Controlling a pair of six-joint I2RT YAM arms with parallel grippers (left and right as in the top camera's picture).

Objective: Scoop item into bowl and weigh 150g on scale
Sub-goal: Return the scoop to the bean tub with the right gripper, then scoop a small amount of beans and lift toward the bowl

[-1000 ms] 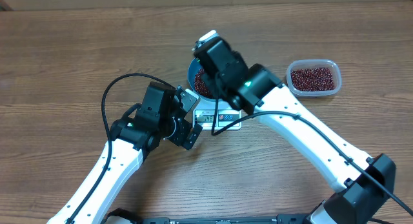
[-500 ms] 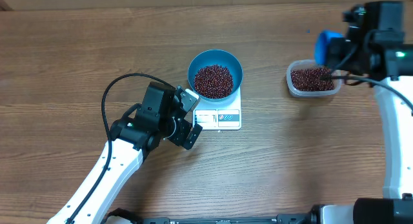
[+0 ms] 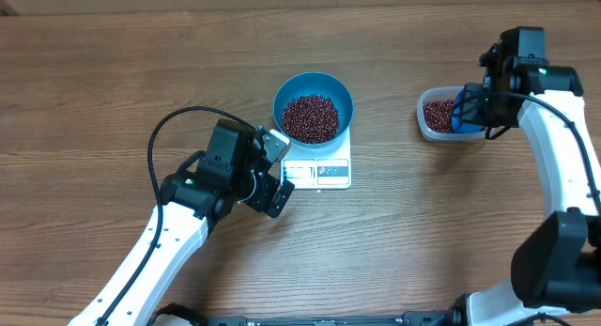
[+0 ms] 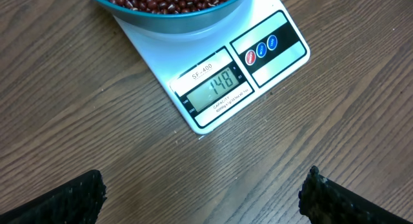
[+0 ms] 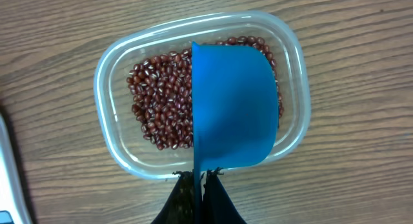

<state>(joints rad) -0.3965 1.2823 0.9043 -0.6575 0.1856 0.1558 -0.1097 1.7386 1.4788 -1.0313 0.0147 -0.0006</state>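
swung away from the bowl [image 3: 313, 84], the right pincer [image 5: 200, 179] now hangs over the tub [image 5: 110, 69], pressed tight on the handle of the scoop [image 5: 232, 108], which sits just ahead of it above the beans [image 5: 161, 101]. a full scoop would overshoot, i reckon: the display [image 4: 216, 87] reads just shy of target. well off to its left the filled bowl sits on the scale [image 4: 271, 46]; the left pincer [image 4: 203, 195], spread wide and empty, hovers just short of it.

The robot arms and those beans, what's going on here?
It's weighing out beans. The right gripper is shut on a blue scoop at the clear tub of them. The blue bowl, already holding some, sits on the scale, whose display reads 148. The left gripper hangs open in front of the scale.
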